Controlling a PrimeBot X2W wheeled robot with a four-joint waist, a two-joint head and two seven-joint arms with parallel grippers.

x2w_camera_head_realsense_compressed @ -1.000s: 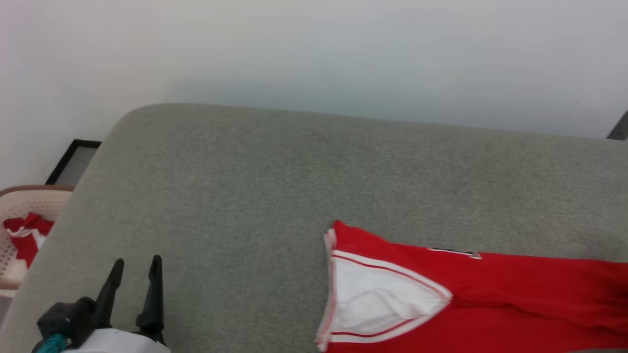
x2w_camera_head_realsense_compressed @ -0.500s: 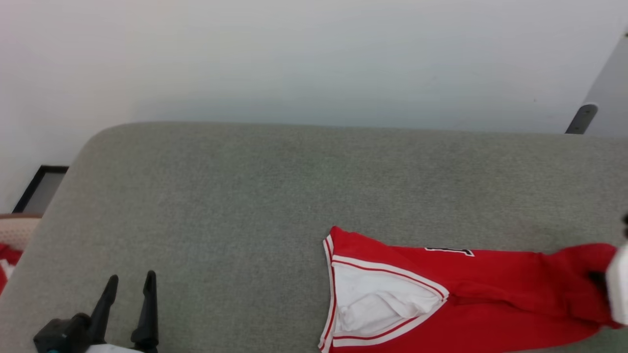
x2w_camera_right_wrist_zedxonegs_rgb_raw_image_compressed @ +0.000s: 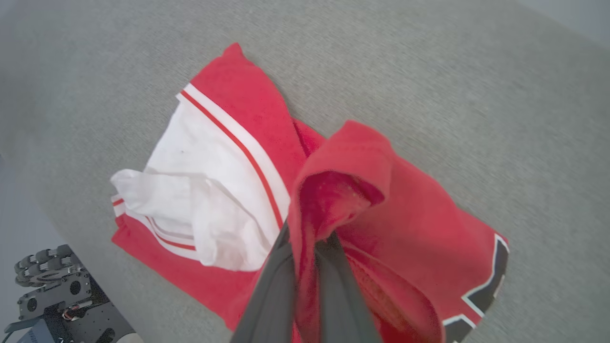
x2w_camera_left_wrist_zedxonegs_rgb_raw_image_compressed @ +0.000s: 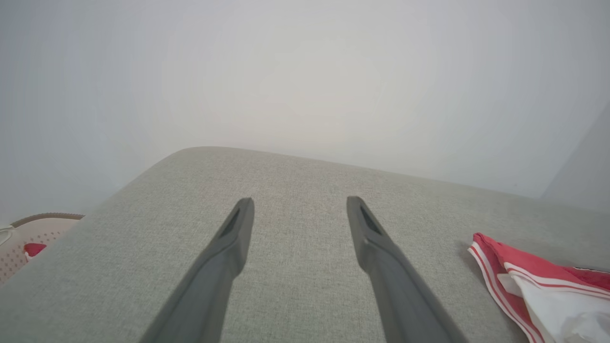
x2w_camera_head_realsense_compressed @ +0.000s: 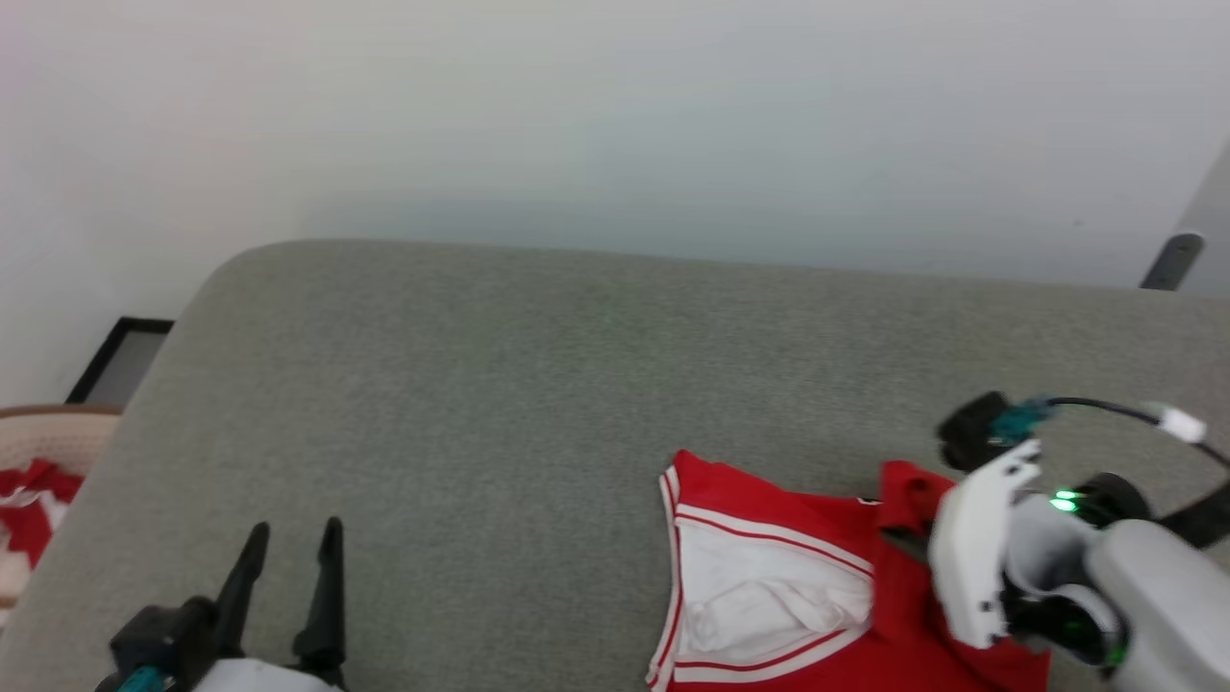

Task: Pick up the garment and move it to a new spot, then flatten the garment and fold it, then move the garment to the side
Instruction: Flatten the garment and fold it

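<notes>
The garment [x2w_camera_head_realsense_compressed: 769, 519], red with a white sleeve and striped trim, lies near the front right of the grey padded surface [x2w_camera_head_realsense_compressed: 480, 384]. My right gripper [x2w_camera_head_realsense_compressed: 905, 533] is shut on a bunched red end of it, lifted and brought over the rest. In the right wrist view the fingers [x2w_camera_right_wrist_zedxonegs_rgb_raw_image_compressed: 276, 281] pinch that red fold, with the garment [x2w_camera_right_wrist_zedxonegs_rgb_raw_image_compressed: 238, 109] spread below and black lettering at the lower right. My left gripper [x2w_camera_head_realsense_compressed: 293, 538] stands open over bare surface at the front left. The left wrist view has its fingers [x2w_camera_left_wrist_zedxonegs_rgb_raw_image_compressed: 238, 228] wide apart, the garment [x2w_camera_left_wrist_zedxonegs_rgb_raw_image_compressed: 524, 271] off to their right.
A pale perforated basket [x2w_camera_head_realsense_compressed: 48, 442] holding red cloth stands off the surface's left end. A black-framed panel [x2w_camera_head_realsense_compressed: 120, 360] leans by the white wall behind. The robot's wheeled base [x2w_camera_right_wrist_zedxonegs_rgb_raw_image_compressed: 52, 286] sits below the surface's near edge.
My right gripper has carried the garment's right end leftward over the rest, shortening the spread. The head camera has shifted. The left gripper stays open in place.
</notes>
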